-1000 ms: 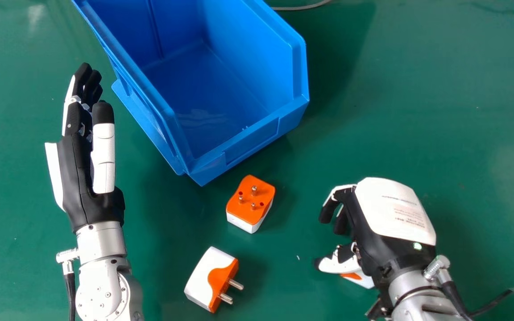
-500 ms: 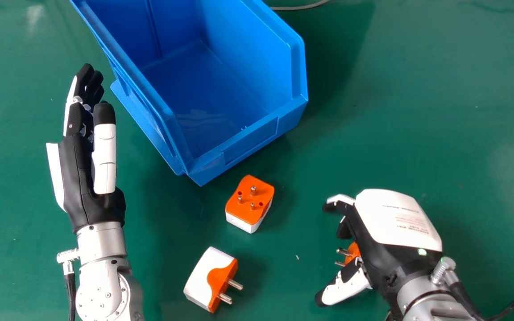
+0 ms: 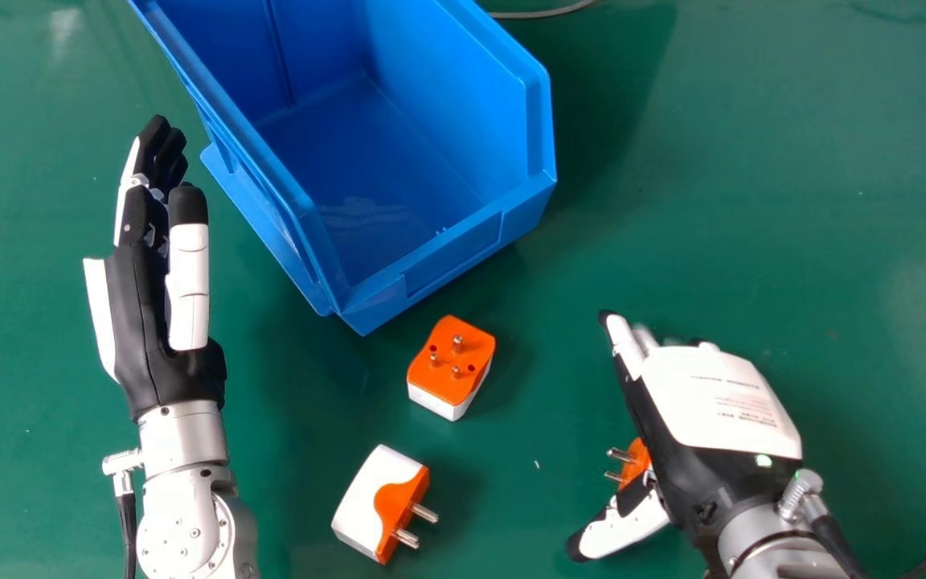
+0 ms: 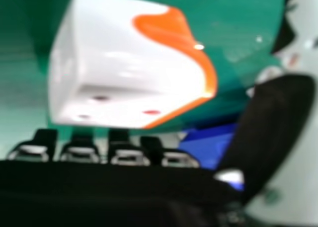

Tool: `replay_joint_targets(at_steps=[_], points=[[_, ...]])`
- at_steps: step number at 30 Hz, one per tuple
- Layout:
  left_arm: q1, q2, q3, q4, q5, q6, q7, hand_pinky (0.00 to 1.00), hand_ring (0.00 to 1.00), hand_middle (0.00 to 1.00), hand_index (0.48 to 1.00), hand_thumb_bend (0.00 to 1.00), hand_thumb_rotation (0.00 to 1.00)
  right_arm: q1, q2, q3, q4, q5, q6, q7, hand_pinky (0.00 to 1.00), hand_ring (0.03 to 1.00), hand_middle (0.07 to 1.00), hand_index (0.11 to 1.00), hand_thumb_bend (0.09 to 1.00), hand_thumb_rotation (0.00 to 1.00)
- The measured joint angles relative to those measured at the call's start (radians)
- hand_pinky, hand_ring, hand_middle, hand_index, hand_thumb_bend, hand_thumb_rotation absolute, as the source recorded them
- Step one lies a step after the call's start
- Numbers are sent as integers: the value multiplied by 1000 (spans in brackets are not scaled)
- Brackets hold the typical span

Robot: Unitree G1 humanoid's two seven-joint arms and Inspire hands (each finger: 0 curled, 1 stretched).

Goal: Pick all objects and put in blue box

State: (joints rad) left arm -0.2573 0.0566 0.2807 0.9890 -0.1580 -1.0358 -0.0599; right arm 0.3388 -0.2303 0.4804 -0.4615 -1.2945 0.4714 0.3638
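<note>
Toward 11 o'clock in the head view, a blue storage bin (image 3: 451, 253) sits on the green tabletop (image 3: 752, 201), its lower front lip turned to 5 o'clock. Just off that lip, at 6 o'clock from the view's centre, the three-pin plug adapter (image 3: 447, 370) rests with its orange face and metal pins up. Farther out, at 7 o'clock, the two-pin plug adapter (image 3: 379, 503) lies with its pins pointing to 4 o'clock.

Between 4 and 5 o'clock is the partly covered plug adapter (image 3: 638, 462), two pins reaching out toward 10 o'clock from under the right hand (image 3: 720, 394). That hand is open, fingers straight toward 11 o'clock and thumb spread toward 8. The right hand view shows this adapter close by, a white body with an orange panel, and a patch of the blue bin beyond the thumb; whether hand and adapter touch, I cannot tell.

At 9 o'clock the left hand (image 3: 141, 322) is open too, straight fingers toward 12, just beside the bin. A thin grey cable (image 3: 543, 14) runs along the far edge, between 12 and 1 o'clock.
</note>
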Motion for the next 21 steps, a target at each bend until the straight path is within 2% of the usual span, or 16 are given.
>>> replay_joint_targets(at_steps=[7,21], points=[[1,0,0,0,0,0,-1,931,930,908,882,818,826,53,28,-6,-54,-86,1,13,1000,1000,1000,1000,1000,249],[1,-2,0,-5,0,0,-1,933,934,915,886,837,827,171,58,-46,-159,-176,-36,45,1000,1000,1000,1000,1000,280]])
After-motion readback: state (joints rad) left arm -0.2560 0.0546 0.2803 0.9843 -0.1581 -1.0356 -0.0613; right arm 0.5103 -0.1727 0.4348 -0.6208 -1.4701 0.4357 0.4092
